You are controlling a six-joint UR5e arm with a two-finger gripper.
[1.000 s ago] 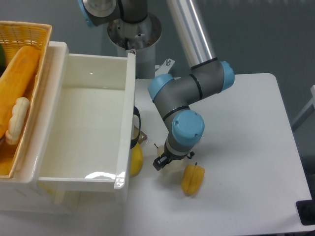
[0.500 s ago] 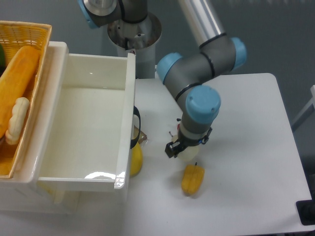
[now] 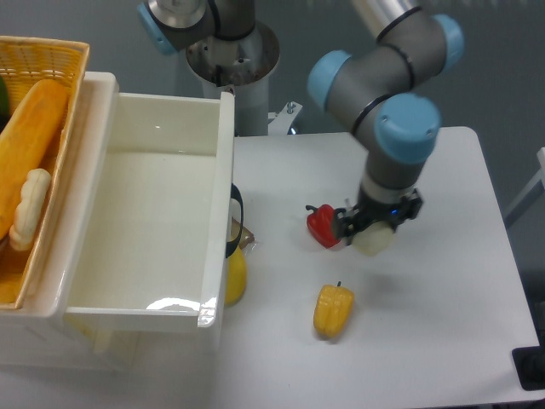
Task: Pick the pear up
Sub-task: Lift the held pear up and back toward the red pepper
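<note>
The white surface [image 3: 443, 341] is seen from above, with rounded corners at the right side. A grey floor is visible beyond its far and right edges. The arm's pedestal base [image 3: 232, 53] is mounted at 12 o'clock from the middle of the surface.

The end effector [image 3: 373, 232] is located right of centre, and the pear [image 3: 372, 240] is gripped between its fingers: a pale cream, rounded body showing just below the black finger parts. The pear appears lifted off the surface; a faint shadow is noted beneath it, toward 6 o'clock. Whether any contact with the surface remains cannot be told for certain.

A red pepper [image 3: 323, 226] is seen just beside the pear, at 9 o'clock from it, close to or touching the end effector. A yellow bell pepper [image 3: 333, 309] lies on the surface at 7 o'clock from the pear, apart from it.

A white bin [image 3: 217, 196] occupies the left part of the surface, its interior bare. A bright yellow rounded object [image 3: 236, 274] is partly hidden against the bin's right wall, with a dark item just above it that cannot be identified. At the far left, a wicker basket [image 3: 51, 53] is seen at 9 o'clock from the bin, holding an orange-yellow elongated item [image 3: 27, 136] and a pale lumpy one [image 3: 31, 204].
</note>
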